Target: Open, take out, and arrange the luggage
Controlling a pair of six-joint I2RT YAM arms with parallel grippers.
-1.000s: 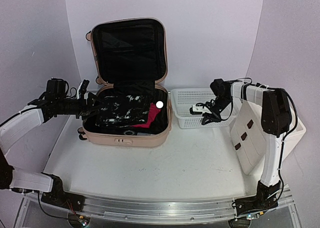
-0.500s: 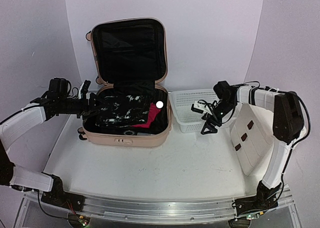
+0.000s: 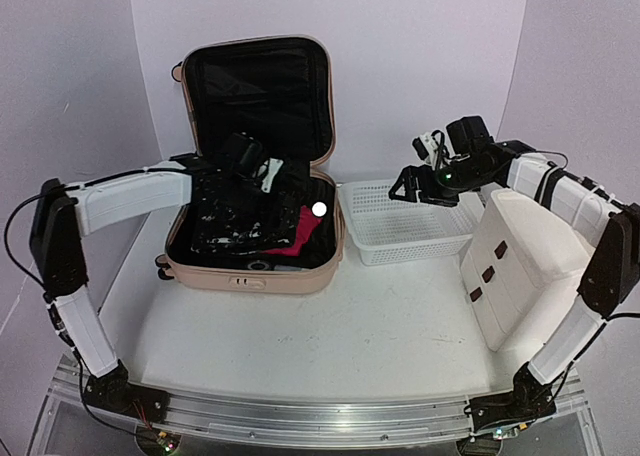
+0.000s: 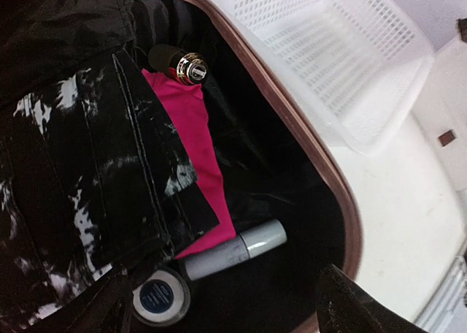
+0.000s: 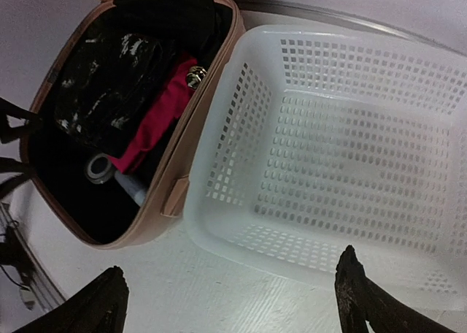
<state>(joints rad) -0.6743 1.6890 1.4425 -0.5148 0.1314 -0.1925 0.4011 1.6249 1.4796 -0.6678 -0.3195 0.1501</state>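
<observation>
While the luggage (image 3: 250,273) lay lid-up on the table (image 3: 330,326), left of a white basket (image 3: 405,248), the left gripper (image 4: 222,304) gaped empty over its contents and the right gripper (image 5: 232,289) gaped empty above the basket.

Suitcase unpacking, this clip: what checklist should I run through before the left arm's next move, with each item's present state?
1. The suitcase has its lid standing open: ok.
2. The left gripper is open with nothing in it, over the suitcase's contents: ok.
3. The right gripper is open with nothing in it, near the basket: ok.
4. The grey tube lies uncovered on the black lining: ok.
5. Nothing more is hidden under the patterned bag: cannot tell.
6. The basket has free room: ok.
</observation>
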